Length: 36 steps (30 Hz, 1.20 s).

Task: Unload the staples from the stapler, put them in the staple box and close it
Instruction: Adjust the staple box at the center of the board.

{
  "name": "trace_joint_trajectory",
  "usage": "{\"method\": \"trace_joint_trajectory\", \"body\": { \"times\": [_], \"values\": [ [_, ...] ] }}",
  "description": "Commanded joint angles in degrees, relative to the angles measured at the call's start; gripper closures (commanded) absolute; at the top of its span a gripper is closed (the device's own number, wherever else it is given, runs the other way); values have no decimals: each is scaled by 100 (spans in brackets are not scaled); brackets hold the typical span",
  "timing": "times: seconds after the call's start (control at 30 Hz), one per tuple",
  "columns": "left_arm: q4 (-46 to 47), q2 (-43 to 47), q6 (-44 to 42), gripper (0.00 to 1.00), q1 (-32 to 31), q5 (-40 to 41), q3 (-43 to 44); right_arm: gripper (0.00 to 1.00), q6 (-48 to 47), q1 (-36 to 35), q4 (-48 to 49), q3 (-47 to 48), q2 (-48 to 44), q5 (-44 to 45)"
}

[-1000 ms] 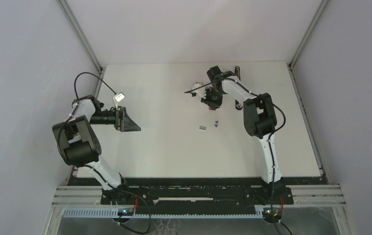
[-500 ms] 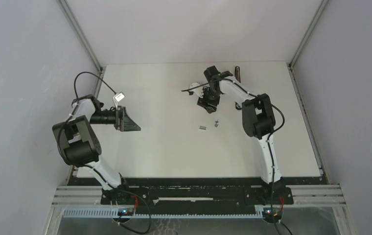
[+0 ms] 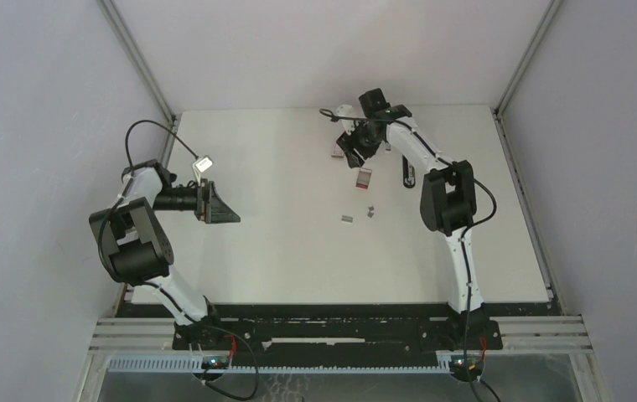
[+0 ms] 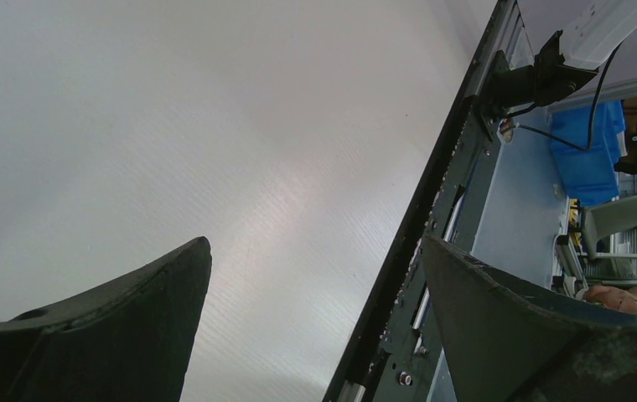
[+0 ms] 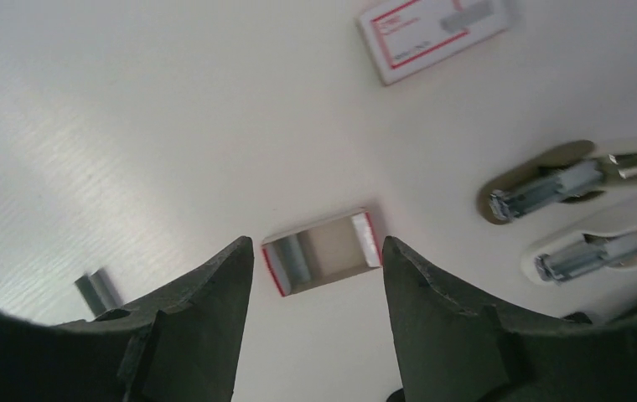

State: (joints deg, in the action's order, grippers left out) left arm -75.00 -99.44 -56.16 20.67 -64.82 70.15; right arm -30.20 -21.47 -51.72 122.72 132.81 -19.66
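Room: plain grey walls around a matte white table [image 3: 282, 260], with metal rails running up the corners.
Staples: the staples [image 3: 347, 219] are tiny silvery strips lying loose mid-table, with a second bit just beside the first. The right wrist view also shows a strip sitting inside the tray.
Stapler: the stapler [image 5: 541, 191] is off to the right in the right wrist view. It's a rounded olive-tan end with a shiny metal channel, and a white piece with its own channel sits just beside it. Can't tell if that's one stapler hinged open or two, or whether anything's loaded.
Tray: the tray [image 5: 344, 241] is a small open cardboard box with a red rim. A white sleeve [image 5: 432, 25] with red print lies further off.
Right gripper: the right gripper [image 5: 315, 260] has its fingers apart and holds nothing. It hangs above the tray, which shows in the gap.
Left gripper: the left gripper [image 4: 313, 247] is also spread wide and empty, parked on the left well apart from everything.
Handling: I'd guess the strips are featherweight and stiff, but brittle at the glued joints. They're slick metal lying flat on a smooth top, so they'll probably skate away from a sloppy pinch. Best bet is to come in low and pinch across the two long sides. Squeeze too hard or bend one and it likely snaps into crumbs.
Materials: the fingers are dark, matte, wedge-shaped plastic, and the tabletop has a faint fine ribbing.
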Motion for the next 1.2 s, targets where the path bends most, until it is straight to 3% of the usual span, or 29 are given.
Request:
{"method": "trace_joint_trajectory", "body": {
  "times": [0.0, 0.53, 1.17],
  "values": [
    [-94, 1, -176, 0, 36, -220, 251, 42, 845, 90, 528, 182, 236, 457],
    [-104, 3, -185, 0, 34, -216, 254, 42, 1273, -114, 1057, 68, 515, 1507],
    [-118, -5, -194, 0, 41, -233, 253, 41, 1118, -127, 648, 108, 728, 2378]
  ]
}}
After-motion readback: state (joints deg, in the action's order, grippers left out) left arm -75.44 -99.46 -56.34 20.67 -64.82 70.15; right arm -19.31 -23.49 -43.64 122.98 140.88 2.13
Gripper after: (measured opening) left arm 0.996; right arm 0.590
